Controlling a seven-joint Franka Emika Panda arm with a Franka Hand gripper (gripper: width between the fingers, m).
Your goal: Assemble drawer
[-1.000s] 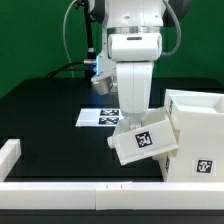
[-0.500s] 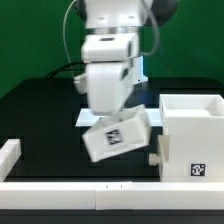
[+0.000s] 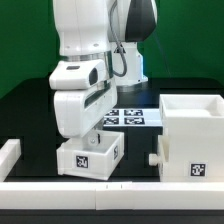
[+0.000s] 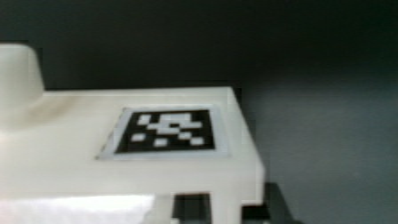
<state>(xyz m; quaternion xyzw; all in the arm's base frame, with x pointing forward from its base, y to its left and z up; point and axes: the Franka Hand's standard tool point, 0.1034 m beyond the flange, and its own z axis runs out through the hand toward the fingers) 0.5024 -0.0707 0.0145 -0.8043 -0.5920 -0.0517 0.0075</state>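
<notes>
Nearest, a low white rail [image 3: 60, 190] edges the black table [image 3: 30, 115]. Just behind it, the small white plastic open-top tray [image 3: 90, 158] with a square tag rests on the table, the gripper [image 3: 92, 140] clenched on it. On the exterior view's right stands the large white boxy housing [image 3: 192, 135]; farther back lies the marker board [image 3: 133, 117].

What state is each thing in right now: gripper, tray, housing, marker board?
Gripper: shut on the small tray, fingers mostly hidden behind the hand.
Small tray: held, level, low over or on the table, apart from the housing.
Drawer housing: upright at the exterior view's right, a round knob showing at its side.
Marker board: flat on the table, partly hidden by the arm.
</notes>
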